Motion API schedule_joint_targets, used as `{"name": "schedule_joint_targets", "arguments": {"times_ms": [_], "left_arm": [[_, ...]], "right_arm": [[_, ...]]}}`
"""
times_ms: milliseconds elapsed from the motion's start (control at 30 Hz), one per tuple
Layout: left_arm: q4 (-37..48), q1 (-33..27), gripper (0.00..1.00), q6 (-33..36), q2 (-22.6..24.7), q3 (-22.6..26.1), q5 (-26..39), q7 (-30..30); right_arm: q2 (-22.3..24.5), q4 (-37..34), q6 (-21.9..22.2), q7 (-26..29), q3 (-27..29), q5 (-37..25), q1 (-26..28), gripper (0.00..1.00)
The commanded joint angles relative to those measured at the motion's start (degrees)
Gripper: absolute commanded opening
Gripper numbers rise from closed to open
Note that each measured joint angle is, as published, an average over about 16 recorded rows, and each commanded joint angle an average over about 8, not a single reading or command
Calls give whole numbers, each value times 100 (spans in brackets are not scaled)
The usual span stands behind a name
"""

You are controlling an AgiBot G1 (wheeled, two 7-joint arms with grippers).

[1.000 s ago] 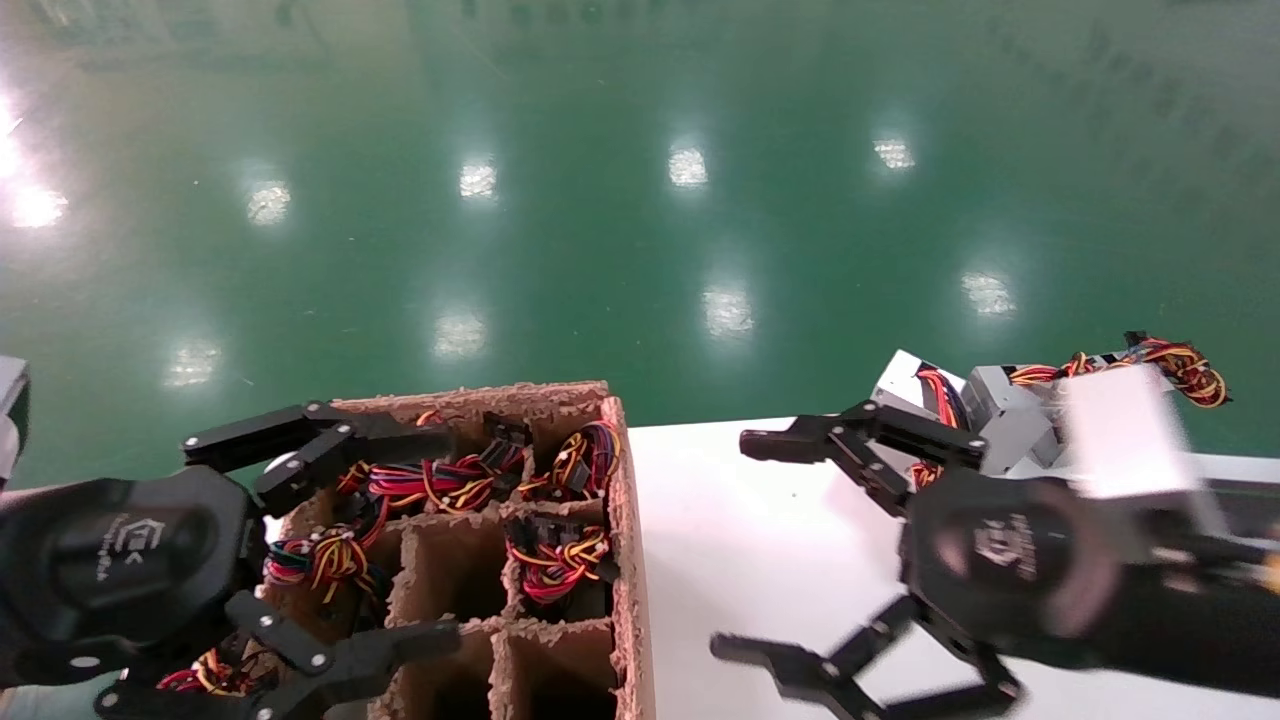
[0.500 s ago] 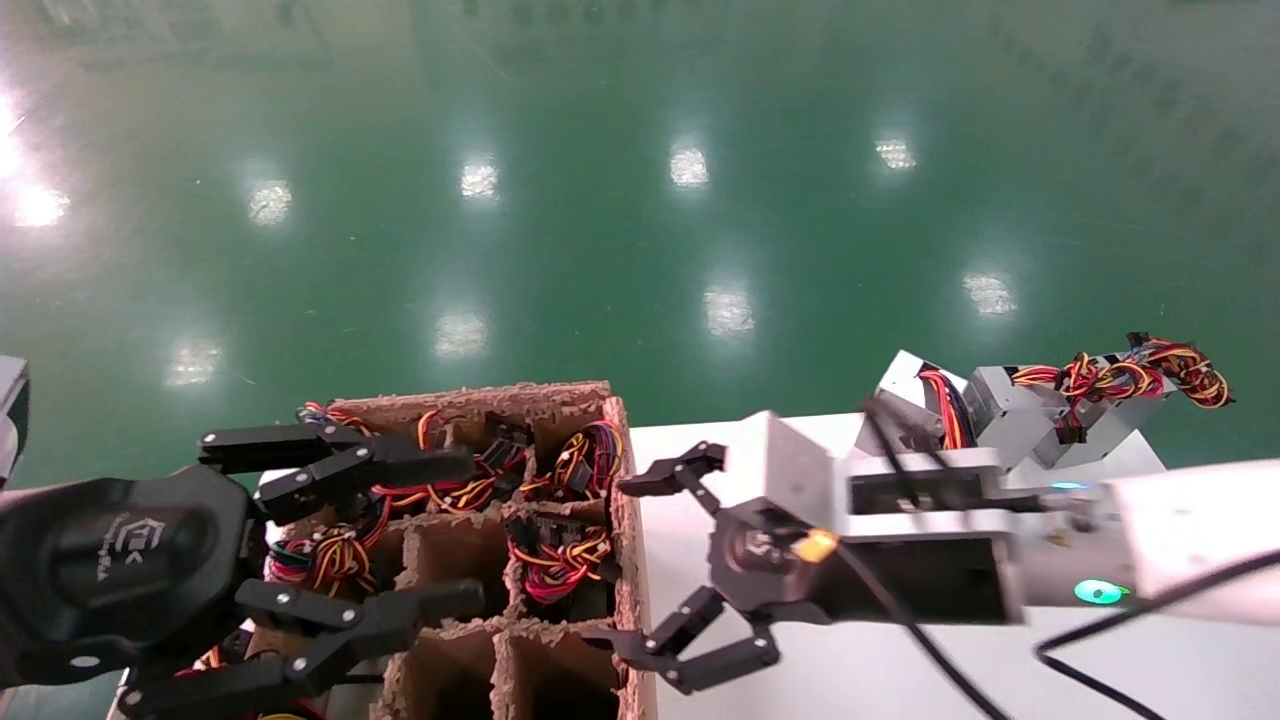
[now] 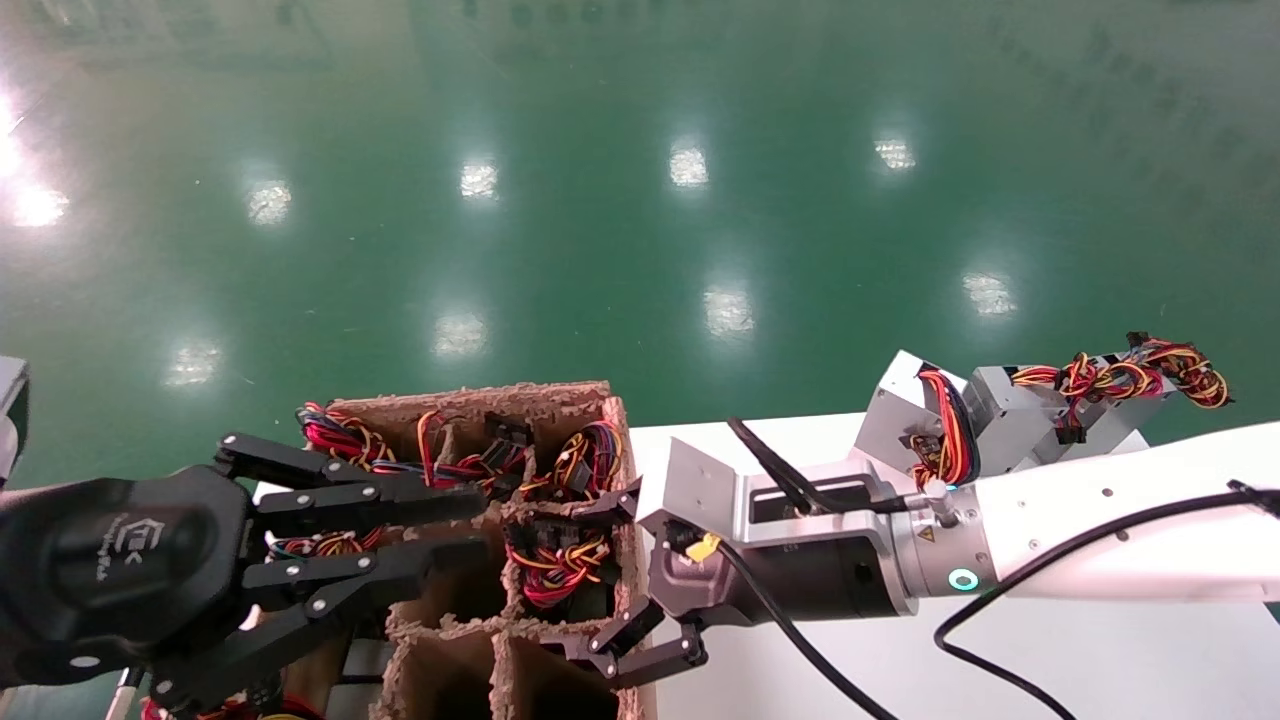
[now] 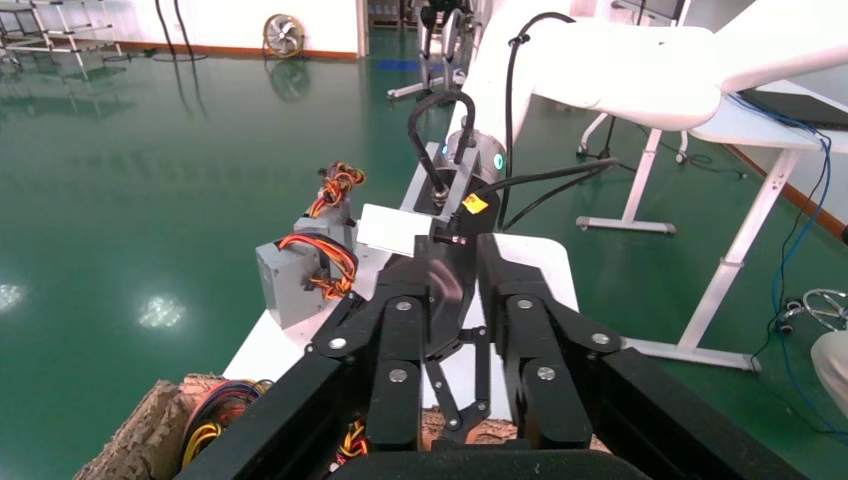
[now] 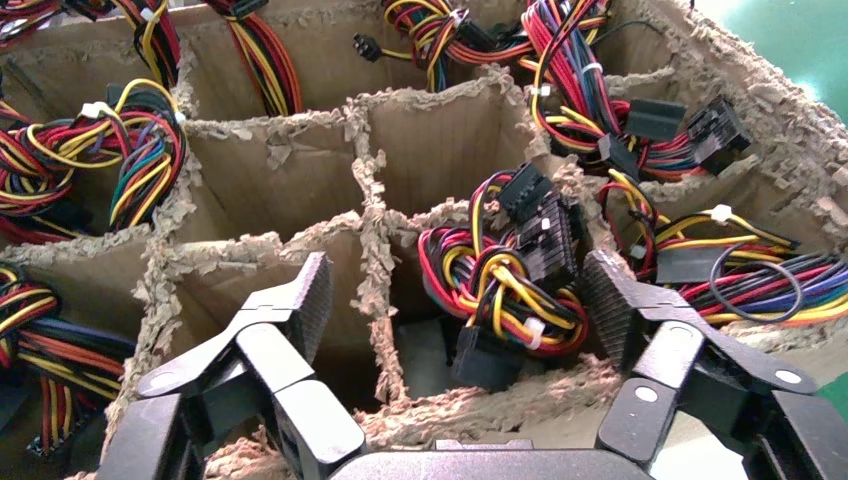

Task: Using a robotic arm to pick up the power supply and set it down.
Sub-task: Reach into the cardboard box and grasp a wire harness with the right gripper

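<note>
The robotic arm (image 3: 1100,530), white with a green-lit wrist ring, reaches left from the table to the cardboard box (image 3: 470,400). Its right gripper (image 3: 600,580) is open over the middle cell of the box's right column. In the right wrist view the right gripper (image 5: 455,300) straddles a red, yellow and black wire bundle (image 5: 510,280). The grey top of a power supply (image 5: 425,350) shows below that bundle, and the fingers touch nothing. My left gripper (image 3: 478,525) hovers over the box's left side, holding nothing, with only a thin gap between its fingers.
Three more power supplies (image 3: 1005,415) with trailing wires lie at the far end of the white table (image 3: 1000,660). Two of the units show in the left wrist view. Other box cells hold wire bundles (image 3: 590,450); several near cells look empty. Green floor lies beyond.
The right arm swung left from the table to the box's right column, its gripper staying open. The left gripper's fingers closed from wide apart to nearly together.
</note>
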Motion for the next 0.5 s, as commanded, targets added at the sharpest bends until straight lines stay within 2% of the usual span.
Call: {"name": "schedule_joint_targets", "arguments": {"times_ms": [33,500], "left_arm": [[0,0,0,0,0,0,0,0],[0,0,0,0,0,0,0,0]], "right_arm": [[-44,-55,-13,-6,-19,-18,36,0],[-179,-180,201,-54,-107,-316,97,0]]}}
